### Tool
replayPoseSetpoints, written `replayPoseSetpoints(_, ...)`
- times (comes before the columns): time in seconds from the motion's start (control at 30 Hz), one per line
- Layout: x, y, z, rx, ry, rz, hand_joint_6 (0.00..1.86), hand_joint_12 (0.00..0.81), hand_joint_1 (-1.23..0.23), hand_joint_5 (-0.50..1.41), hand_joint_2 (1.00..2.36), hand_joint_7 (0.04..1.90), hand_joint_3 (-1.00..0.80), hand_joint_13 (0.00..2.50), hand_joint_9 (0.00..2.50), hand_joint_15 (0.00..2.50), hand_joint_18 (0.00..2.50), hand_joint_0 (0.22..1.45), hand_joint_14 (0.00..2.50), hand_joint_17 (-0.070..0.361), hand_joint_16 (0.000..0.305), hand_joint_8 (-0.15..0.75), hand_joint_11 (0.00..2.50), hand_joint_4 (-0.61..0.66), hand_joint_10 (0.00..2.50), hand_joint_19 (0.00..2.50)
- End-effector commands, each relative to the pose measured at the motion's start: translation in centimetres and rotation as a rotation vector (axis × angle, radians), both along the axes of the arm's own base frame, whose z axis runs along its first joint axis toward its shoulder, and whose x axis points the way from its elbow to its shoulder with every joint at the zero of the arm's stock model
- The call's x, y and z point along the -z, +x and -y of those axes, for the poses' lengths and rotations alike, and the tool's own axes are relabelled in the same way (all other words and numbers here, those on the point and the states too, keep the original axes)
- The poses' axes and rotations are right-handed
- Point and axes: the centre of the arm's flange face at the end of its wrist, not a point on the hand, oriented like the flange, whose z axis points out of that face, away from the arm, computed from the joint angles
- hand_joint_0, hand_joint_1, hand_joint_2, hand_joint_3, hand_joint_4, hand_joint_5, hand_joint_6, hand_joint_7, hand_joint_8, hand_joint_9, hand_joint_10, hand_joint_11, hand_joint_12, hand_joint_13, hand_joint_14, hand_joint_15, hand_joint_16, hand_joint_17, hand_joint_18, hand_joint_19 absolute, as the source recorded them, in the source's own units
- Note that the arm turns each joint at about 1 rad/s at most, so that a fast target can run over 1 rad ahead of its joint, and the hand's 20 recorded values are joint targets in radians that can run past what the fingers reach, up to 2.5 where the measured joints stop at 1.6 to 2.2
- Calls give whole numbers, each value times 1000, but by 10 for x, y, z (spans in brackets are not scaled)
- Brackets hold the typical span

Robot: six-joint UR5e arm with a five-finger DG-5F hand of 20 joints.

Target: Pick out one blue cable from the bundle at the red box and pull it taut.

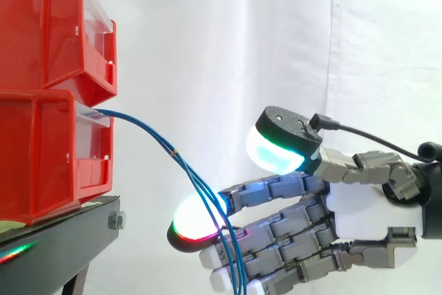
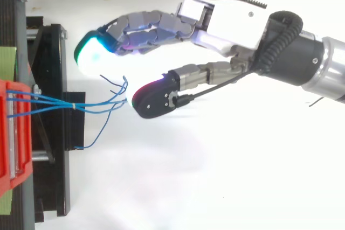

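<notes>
Lab test rig, white curtain (image 1: 242, 32), red bins (image 1: 41, 150), black stand (image 1: 62, 243)

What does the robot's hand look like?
The hand has a white boxy palm and grey, jointed metal fingers. Its fingertips are thick rounded pads with black backs, glowing white and cyan with green and red rims. The arm behind is black, then silver.

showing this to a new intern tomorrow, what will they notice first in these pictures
Most likely the robot hand at the right of the side view, open, its fingertips glowing white, cyan and red. Next, the stacked red bins at the left on a black stand, with blue cables running out of the lower bin and drooping across the hand.
</notes>
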Motion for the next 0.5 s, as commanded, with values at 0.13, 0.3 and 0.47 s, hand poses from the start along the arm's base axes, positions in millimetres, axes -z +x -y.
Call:
replayPoseSetpoints(0.13,1,7,-13,-19,6,35,502,327,-596,-196,1000,767,-500,546,589,256,431,503,10,102,45,266,172,230,6,453)
replayPoseSetpoints(0.3,23,13,-17,-31,17,29,502,328,-596,-191,1000,787,-500,563,605,269,438,507,9,102,45,269,185,234,7,471)
replayPoseSetpoints(0.47,11,23,-21,-53,37,67,502,329,-600,-183,1000,824,-500,592,621,292,454,513,12,102,45,265,205,234,7,489)
